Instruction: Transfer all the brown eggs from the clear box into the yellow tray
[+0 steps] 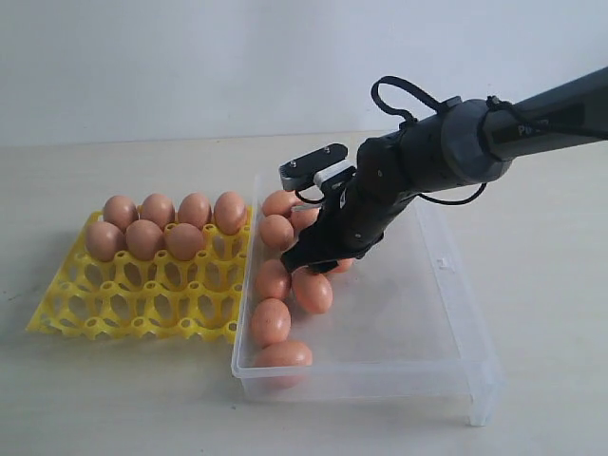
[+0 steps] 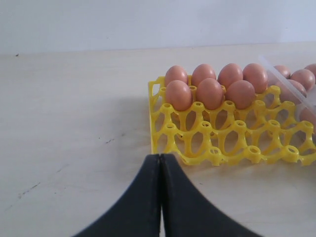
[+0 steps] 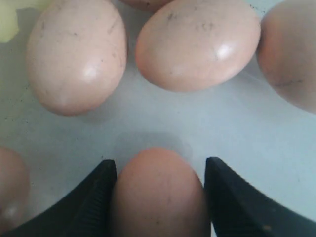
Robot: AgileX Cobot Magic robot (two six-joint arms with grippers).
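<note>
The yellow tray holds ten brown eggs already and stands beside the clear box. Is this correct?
The count is wrong: the yellow tray holds seven brown eggs, as the left wrist view shows. It does stand beside the clear box.

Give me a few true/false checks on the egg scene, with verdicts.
1. The yellow tray holds seven brown eggs. True.
2. The left gripper is open. False: its fingers are pressed together.
3. The right gripper has one egg between its fingers, inside the clear box. True.
4. The eggs in the box lie along the side far from the tray. False: they lie along the side next to the tray.
</note>
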